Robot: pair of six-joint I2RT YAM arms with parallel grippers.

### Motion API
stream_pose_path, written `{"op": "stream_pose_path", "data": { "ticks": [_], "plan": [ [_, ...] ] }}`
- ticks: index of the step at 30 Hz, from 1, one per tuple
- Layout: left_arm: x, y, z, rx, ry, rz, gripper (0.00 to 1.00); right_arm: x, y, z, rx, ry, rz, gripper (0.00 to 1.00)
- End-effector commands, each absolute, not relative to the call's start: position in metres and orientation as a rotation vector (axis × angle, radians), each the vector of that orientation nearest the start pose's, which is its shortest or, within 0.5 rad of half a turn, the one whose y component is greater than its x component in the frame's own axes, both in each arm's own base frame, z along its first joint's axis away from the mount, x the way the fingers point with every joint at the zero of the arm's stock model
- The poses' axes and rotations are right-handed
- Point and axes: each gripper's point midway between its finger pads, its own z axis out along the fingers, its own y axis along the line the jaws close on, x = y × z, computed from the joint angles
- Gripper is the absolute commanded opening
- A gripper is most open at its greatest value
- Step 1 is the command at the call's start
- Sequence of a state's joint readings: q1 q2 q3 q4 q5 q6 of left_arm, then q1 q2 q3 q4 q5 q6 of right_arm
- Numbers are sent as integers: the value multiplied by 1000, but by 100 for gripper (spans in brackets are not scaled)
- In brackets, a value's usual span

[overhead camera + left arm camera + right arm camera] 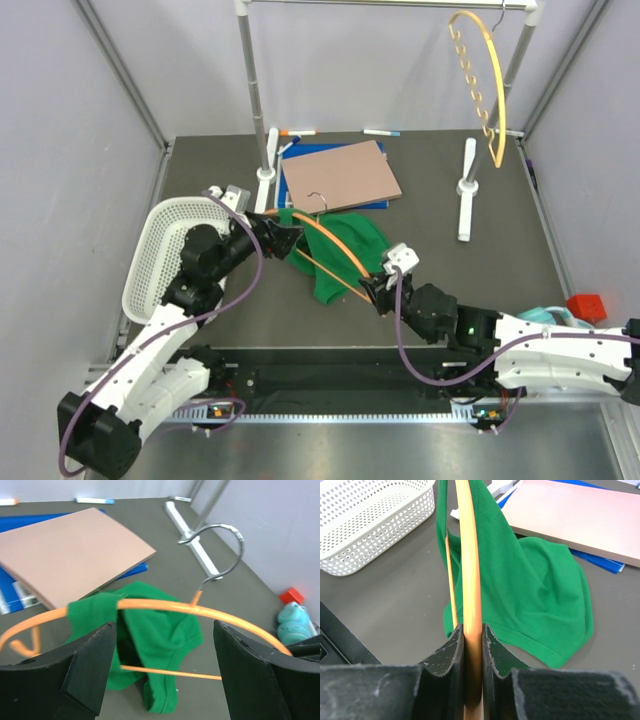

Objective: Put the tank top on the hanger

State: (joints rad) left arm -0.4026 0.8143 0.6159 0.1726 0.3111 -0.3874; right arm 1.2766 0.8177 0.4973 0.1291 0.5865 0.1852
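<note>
**Item 1. Bright green sleeveless knit tank top [535, 580].**
- Location: mid-worktop, just near of the flat tan board [340, 172].
- Most of it lies pooled on the dark worktop [480, 270]. One portion at the left is lifted and draped over the hanger's arm.
- Handling (judged): light, limp and soft. It is likely to sag and to slide along smooth plastic.
- Best hold (judged): a hemmed edge, strap or neckline, rather than the loose middle.

**Item 2. Thin orange arched plastic hanger with metal hook [468, 555].**
- Location: raised across the garment, hook pointing far.
- Handling (judged): light, stiff yet springy.

**Item 3. Right claw [472, 630].** Closed tight on the right end of the hanger's arm.

**Item 4. Left claw [165, 627].** Spread wide and gripping nothing. It sits at the hanger's left end, with the arch crossing just beyond its tips.

**Item 5. White perforated plastic basket [150, 230].**
- Location: left side of the worktop.
- Contents: none seen in the part that shows; the left arm covers some of it.

**Item 6. Yellower hanger with wavy notched bar [480, 90].** Hung on the far rail at the right, well apart from the garment.
</note>
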Motion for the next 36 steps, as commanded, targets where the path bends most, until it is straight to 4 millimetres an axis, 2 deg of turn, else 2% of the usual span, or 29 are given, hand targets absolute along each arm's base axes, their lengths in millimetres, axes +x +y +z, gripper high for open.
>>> {"op": "stream_pose_path", "data": {
  "ticks": [1,7,16,19,20,22,23,27,30,31,33,34,36],
  "plan": [
    [263,-211,309,373,1453,-966,82,174,282,249,-426,1578,687,0],
    [270,-222,317,384,1426,-984,82,172,291,248,-447,1574,707,0],
    [282,-233,299,404,1464,-937,79,170,292,253,-442,1557,739,0],
    [287,-240,298,419,1471,-906,78,168,294,253,-447,1556,753,0],
    [290,-244,291,427,1495,-899,77,167,294,253,-451,1557,755,0],
    [291,-250,294,452,1489,-886,76,167,295,252,-448,1562,757,0],
    [293,-253,288,459,1505,-878,75,167,295,252,-448,1561,760,0],
    [292,-264,277,506,1534,-827,63,167,294,255,-431,1554,775,0],
    [292,-265,271,512,1544,-763,56,167,290,257,-409,1547,778,0],
    [292,-265,269,513,1551,-747,49,168,289,257,-407,1548,777,0],
    [291,-266,267,520,1548,-708,41,168,288,258,-401,1545,774,0],
    [291,-266,265,524,1552,-697,30,169,288,257,-400,1547,770,0],
    [292,-265,262,529,1558,-664,19,169,289,254,-401,1553,764,0]
  ]
}}
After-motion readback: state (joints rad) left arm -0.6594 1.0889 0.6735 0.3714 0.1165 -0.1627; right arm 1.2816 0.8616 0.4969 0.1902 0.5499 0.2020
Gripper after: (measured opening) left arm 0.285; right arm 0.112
